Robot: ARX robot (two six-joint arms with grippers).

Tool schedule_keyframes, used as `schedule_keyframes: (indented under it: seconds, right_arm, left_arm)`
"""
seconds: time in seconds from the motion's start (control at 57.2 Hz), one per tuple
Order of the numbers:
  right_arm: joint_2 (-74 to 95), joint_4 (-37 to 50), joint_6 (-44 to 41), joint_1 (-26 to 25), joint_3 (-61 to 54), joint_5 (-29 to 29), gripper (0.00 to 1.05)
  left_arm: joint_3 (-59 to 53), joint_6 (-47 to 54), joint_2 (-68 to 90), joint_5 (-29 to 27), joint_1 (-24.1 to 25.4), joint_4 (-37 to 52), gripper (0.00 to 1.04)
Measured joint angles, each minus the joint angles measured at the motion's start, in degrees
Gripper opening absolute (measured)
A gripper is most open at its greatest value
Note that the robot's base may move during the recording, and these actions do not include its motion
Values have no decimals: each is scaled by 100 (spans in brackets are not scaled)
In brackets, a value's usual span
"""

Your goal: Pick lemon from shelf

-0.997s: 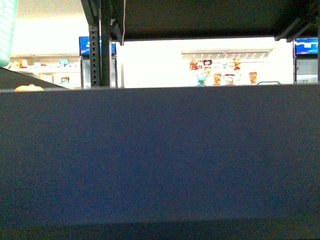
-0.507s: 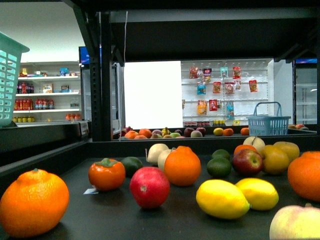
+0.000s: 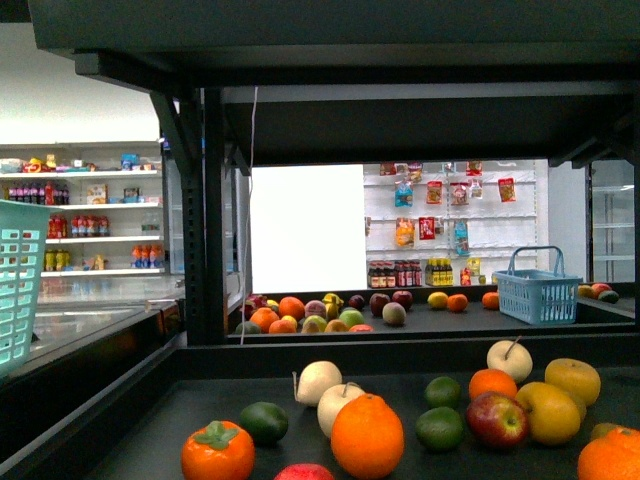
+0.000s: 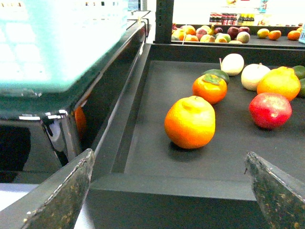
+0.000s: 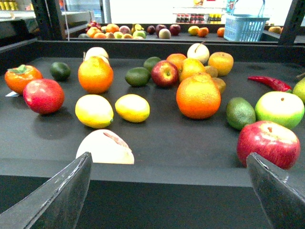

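Status: approach stage, no contact with any fruit.

Right wrist view: the lemon (image 5: 94, 110) lies on the dark deck of the shelf (image 5: 190, 143), toward its front edge. A 2nd lemon (image 5: 132, 108) lies just beside it; I cannot tell whether the 2 touch. A red apple (image 5: 44, 95) sits near the lemon on its other side. A pale, cut-looking fruit (image 5: 106, 148) lies between the lemon and the deck's front edge.

Right tool (image 5: 167, 157): fingers spread wide with nothing between them, held off the front edge and short of the lemon.

Left tool (image 4: 167, 155): also spread wide and empty. It faces a big orange (image 4: 189, 121) at the end of the deck beside a teal basket (image 4: 62, 43). No lemon shows in that view.

Front view: neither tool nor lemon shows, only the rear rows of fruit and some of the near deck's other fruit.

Progress, as a judgement: 0 of the pick is done beyond both tools standing spread and aimed at the deck.

Left to do:
- Reach in, most likely with the right arm.
- Clear the pale fruit.
- Pinch 1 lemon without nudging its neighbour.
- Lift it off the shelf.
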Motion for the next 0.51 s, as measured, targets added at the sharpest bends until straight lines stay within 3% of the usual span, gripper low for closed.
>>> schedule_keyframes:
  seconds: [0.507]
  right_arm:
    - [0, 0, 2, 0, 0, 0, 97]
  left_arm:
    - [0, 2, 0, 0, 0, 0, 97]
